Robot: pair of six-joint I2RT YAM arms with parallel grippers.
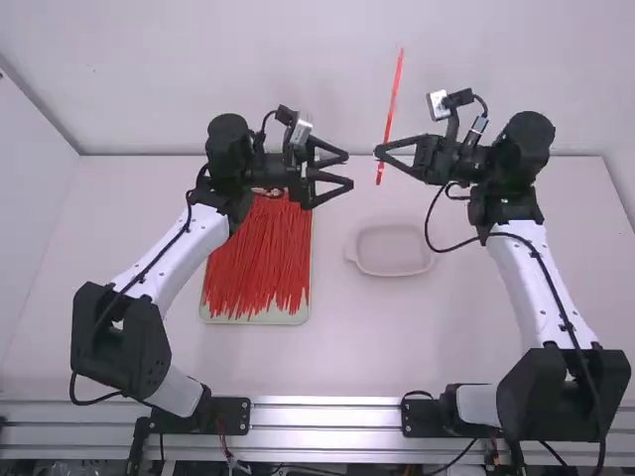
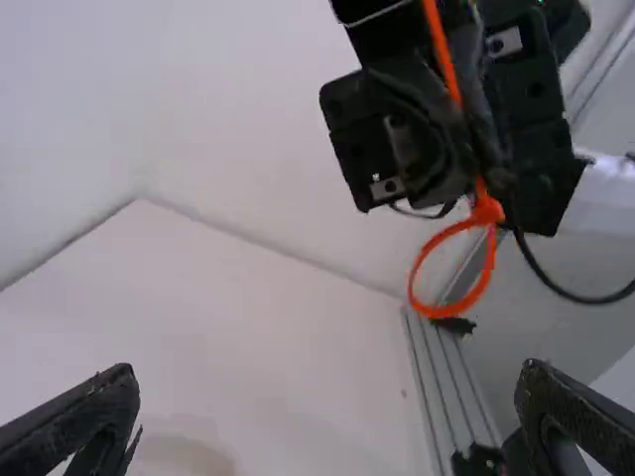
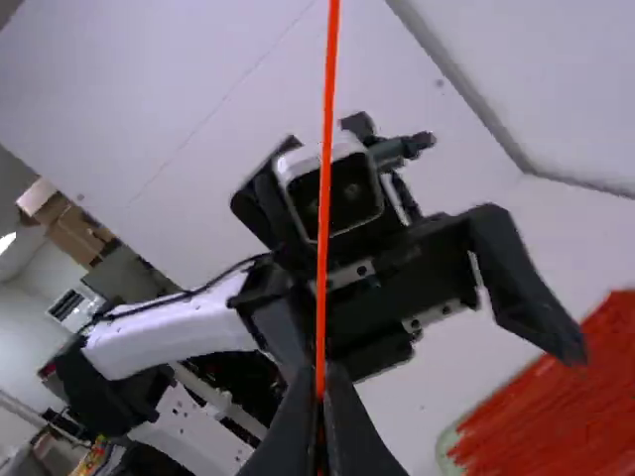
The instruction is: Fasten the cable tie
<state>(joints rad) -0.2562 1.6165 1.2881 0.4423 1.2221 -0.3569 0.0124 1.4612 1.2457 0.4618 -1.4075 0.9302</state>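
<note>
left gripper (image 1: 348, 170): mine; jaws spread wide, nothing between them; raised over the far end of the pile, tips turned toward my right gripper, near it but not touching.
left fingers (image 2: 79, 416): two black tips set far apart, with bare table and wall between them in the left wrist view.
right gripper (image 1: 378, 152): mine; fingers pinched together on the tie; held up off the table, above the far side of the bowl, tips turned toward my left gripper.
tie (image 1: 390, 111): red-orange; gripped low on its strap; the long free end stands nearly upright above my right fingers, leaning a little to the right at its top; a short part hangs below the grip.
loop (image 2: 414, 276): the tie's lower part is closed into a small ring, hanging free just under my right gripper, touching nothing else.
pile (image 1: 260, 260): many loose red ties lying side by side, lengthwise from near to far, under and in front of my left gripper.
tray (image 1: 303, 315): pale, flat, rectangular; carries the pile; left of the bowl, apart from it.
bowl (image 1: 392, 253): pale, shallow, with small handles; on the table between my two arms, below my right gripper; nothing in it.
table (image 1: 99, 218): white; bears the tray and the bowl.
</note>
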